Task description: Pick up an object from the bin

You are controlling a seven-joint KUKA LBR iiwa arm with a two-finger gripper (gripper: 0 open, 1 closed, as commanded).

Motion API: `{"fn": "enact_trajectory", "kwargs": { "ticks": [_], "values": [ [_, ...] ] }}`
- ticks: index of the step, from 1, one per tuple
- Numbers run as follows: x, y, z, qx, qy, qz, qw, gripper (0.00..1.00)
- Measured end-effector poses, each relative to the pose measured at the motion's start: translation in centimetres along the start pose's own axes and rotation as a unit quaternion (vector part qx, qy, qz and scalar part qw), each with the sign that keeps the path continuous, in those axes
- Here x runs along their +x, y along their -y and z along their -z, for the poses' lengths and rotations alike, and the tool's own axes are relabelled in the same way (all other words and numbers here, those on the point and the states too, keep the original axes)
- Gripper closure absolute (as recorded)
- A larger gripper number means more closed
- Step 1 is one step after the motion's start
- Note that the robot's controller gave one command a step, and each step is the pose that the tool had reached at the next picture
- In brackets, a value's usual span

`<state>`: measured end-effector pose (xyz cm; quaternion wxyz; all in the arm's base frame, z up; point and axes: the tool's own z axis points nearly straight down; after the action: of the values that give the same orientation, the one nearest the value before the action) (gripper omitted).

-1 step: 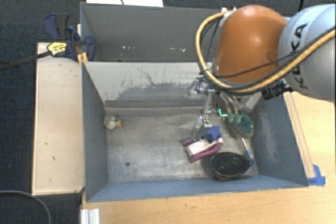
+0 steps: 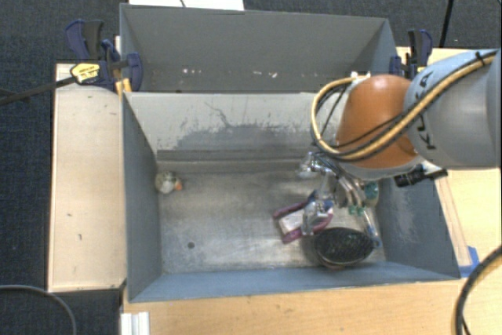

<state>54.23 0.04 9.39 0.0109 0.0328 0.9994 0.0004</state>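
- Down at four o'clock on the bin point(image 2: 227, 133) floor, the gripper point(image 2: 324, 206) hangs low, right over the near end of a maroon packet point(image 2: 291, 223).
- Apart or together? I cannot tell: the wrist gear under the orange cover point(image 2: 375, 120) hides the tip from this side.
- A black disc point(image 2: 343, 246) lies just beside the packet, at five o'clock of it, close under the wrist.
- My guess is the packet is the target. It lies flat and slightly crumpled, pointing away toward nine o'clock.
- To do this well, I'd say: sit square across the packet's narrow width, bite only the packet, and stay clear of the disc so it doesn't come along or get nudged.
- Then lift straight up, since a flat wrapper like that could slip from a sideways pull.
- It's tight here. The front wall sits just past the disc at six o'clock, and the sloping right wall crowds the wrist at three o'clock.
- Toward nine o'clock the floor is open, with only a small pale lump point(image 2: 166, 183) well apart by the left wall.
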Motion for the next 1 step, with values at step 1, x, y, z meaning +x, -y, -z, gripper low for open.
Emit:
{"fn": "enact_trajectory", "kwargs": {
  "ticks": [1],
  "values": [
    [0.54, 0.14, 0.95, 0.0, -0.0049, 0.032, 0.9995, 0.0]
  ]
}}
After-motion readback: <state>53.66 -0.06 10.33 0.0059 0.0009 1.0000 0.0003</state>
